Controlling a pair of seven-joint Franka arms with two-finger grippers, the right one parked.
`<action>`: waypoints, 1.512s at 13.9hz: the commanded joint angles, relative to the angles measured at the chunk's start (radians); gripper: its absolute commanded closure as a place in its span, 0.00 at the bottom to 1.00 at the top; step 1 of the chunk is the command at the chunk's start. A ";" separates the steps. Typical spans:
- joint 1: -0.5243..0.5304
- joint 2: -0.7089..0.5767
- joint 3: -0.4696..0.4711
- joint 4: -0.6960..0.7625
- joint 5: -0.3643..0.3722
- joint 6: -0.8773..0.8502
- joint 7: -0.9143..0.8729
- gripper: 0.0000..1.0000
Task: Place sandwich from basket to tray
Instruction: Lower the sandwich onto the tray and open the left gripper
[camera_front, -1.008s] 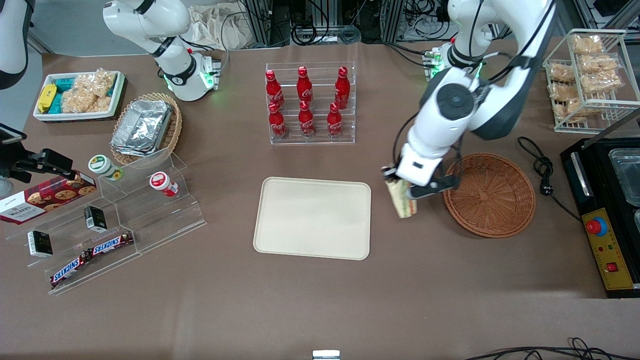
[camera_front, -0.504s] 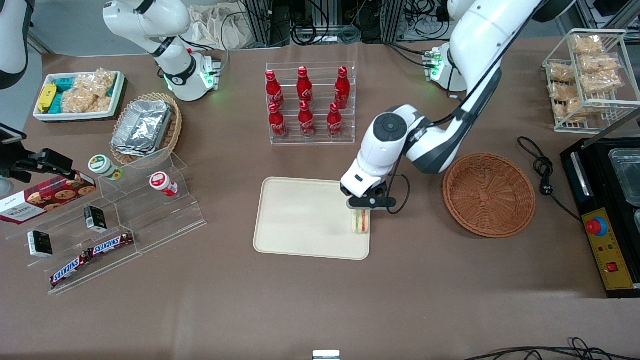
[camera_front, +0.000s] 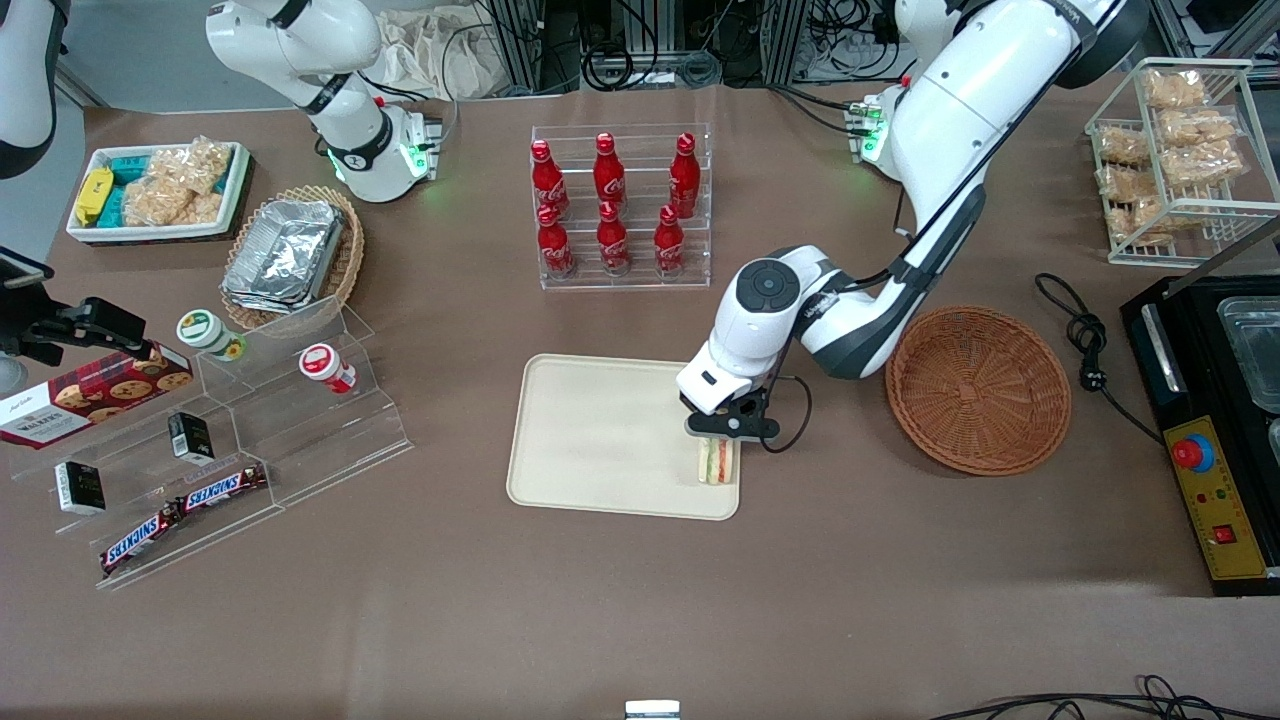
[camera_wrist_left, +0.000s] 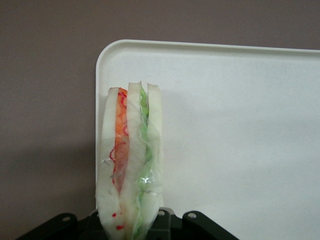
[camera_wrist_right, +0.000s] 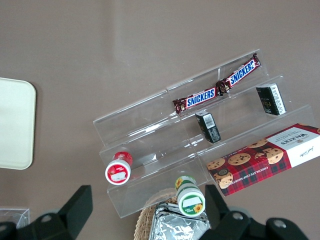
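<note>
The tool (camera_front: 722, 445) pinches the sandwich (camera_front: 716, 461), holding it upright just inside the tray (camera_front: 600, 440) rim, at the corner nearest the basket (camera_front: 978, 389), which sits apart on the counter (camera_front: 640, 600).

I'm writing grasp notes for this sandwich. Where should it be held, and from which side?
By its two flat bread faces, from above, as the pincer holds the sandwich now over the tray: it stands on edge, filling layers facing outward.

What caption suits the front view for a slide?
Left arm's claw holds the triangular white-bread sandwich over the cream rectangular plastic tray, beside the round reddish-brown wicker basket.
</note>
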 joint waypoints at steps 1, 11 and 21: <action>-0.005 0.041 0.001 0.030 0.052 0.011 -0.001 0.95; 0.025 -0.097 0.001 0.030 0.040 0.002 -0.150 0.01; 0.169 -0.305 -0.004 0.183 -0.222 -0.369 -0.043 0.01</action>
